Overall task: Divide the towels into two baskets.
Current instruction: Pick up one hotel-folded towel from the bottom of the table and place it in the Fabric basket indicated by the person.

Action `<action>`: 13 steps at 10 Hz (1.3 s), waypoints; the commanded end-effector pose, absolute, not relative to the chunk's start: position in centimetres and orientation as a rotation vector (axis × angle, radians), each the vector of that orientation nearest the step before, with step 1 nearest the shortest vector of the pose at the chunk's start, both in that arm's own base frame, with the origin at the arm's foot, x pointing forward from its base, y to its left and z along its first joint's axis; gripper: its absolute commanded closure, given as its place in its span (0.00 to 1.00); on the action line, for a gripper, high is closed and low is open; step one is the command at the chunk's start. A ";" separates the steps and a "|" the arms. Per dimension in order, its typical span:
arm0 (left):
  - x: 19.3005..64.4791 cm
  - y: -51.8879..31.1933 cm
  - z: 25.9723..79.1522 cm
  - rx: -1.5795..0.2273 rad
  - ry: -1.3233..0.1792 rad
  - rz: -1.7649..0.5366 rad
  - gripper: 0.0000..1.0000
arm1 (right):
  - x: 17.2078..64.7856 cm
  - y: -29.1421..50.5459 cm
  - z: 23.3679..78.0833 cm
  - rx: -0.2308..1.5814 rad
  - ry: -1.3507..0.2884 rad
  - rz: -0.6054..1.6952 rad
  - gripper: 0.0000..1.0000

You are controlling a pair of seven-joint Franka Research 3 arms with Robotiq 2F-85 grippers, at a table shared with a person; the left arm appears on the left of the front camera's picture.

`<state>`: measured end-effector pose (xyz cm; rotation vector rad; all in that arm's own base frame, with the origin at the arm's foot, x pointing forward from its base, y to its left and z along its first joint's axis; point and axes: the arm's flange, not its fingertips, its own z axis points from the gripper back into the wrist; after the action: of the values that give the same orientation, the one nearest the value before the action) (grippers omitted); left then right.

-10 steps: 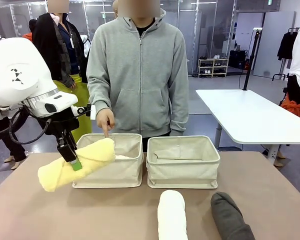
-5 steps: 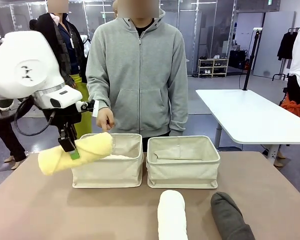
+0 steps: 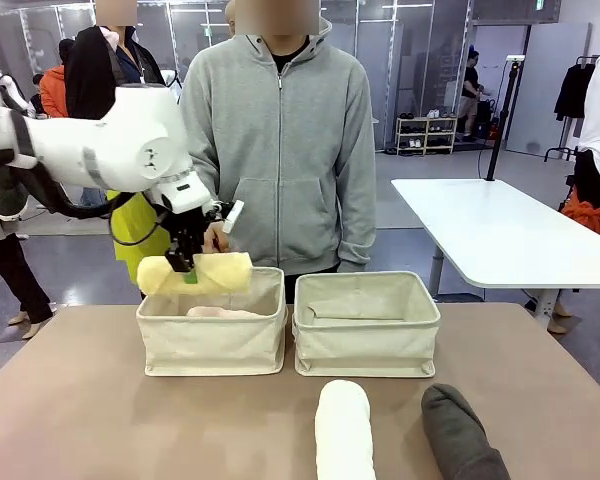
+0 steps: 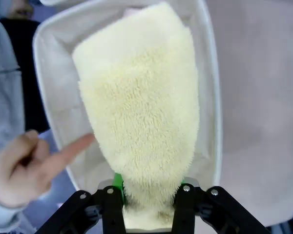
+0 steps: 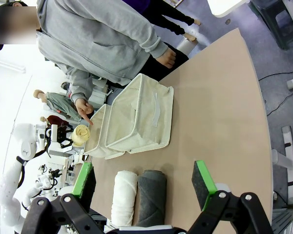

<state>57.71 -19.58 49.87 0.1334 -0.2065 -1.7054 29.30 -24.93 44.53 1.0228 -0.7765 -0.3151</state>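
The left gripper (image 4: 147, 197) clamps the middle of a fluffy pale yellow terry roll (image 4: 141, 107), holding it over the left beige canvas bin (image 3: 212, 345) — soft-walled, rectangular — where a pale pink towel (image 3: 220, 312) lies. A person's hand (image 4: 24, 165) points toward that bin. The right gripper (image 5: 144, 183) stands with jaws wide apart. A plush white roll (image 3: 343, 430) and a dark grey-brown roll (image 3: 460, 435) lie side by side near the matching right bin (image 3: 366, 345).

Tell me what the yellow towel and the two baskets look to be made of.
The yellow towel: fluffy terry, likely cotton; dense fuzzy pile, matte. The left basket and right basket: beige canvas-like fabric, matte; soft creased walls and a folded rim suggest cloth, not wicker.
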 end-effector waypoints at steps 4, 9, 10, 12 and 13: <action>62.4 -21.5 47.4 0.085 -0.138 -1.678 0.59 | 29.2 -24.9 44.7 1.031 -0.787 -0.313 0.00; 61.9 -21.8 44.0 0.030 -0.032 -1.680 0.48 | 29.2 -24.9 44.7 1.031 -0.787 -0.313 0.00; 61.8 -21.9 43.5 0.031 -0.019 -1.673 0.24 | 29.2 -24.9 44.7 1.031 -0.787 -0.313 0.00; 61.7 -21.8 43.5 0.026 -0.033 -1.662 0.00 | 29.2 -24.9 44.7 1.031 -0.787 -0.313 0.00; 61.6 -21.8 43.9 0.037 -0.026 -1.656 0.00 | 29.2 -24.9 44.7 1.031 -0.787 -0.313 0.00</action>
<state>61.74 -22.08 43.07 0.0128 -0.0463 -1.6717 29.30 -24.93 44.54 1.0228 -0.7767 -0.3151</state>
